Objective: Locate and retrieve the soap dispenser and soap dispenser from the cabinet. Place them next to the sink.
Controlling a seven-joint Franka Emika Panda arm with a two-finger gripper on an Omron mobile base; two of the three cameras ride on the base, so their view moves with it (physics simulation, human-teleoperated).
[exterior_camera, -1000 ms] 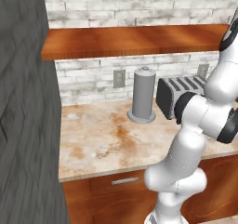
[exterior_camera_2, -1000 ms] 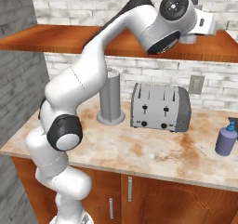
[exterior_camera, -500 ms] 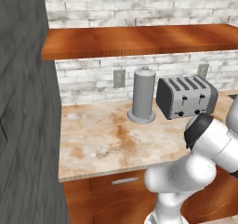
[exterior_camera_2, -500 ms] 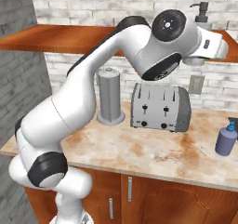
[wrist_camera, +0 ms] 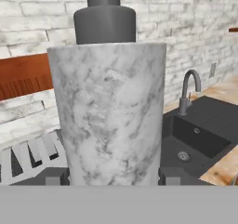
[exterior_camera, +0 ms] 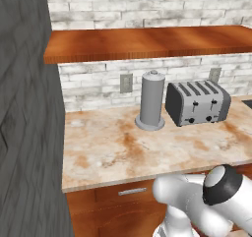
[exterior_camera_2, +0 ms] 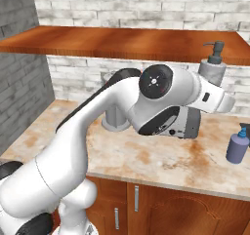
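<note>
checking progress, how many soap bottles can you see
2: a blue one standing on the counter at the right, and a marbled grey one with a black pump held in the gripper, off the shelf.

A white brick wall (exterior_camera: 147, 2) filled the top of the frame, two outlets (exterior_camera: 126, 83) below the shelf. A dark grey panel (exterior_camera: 24, 123) stood at left. A mottled counter (exterior_camera: 118, 147) spanned the middle, brown drawers (exterior_camera: 123, 201) beneath.
</note>
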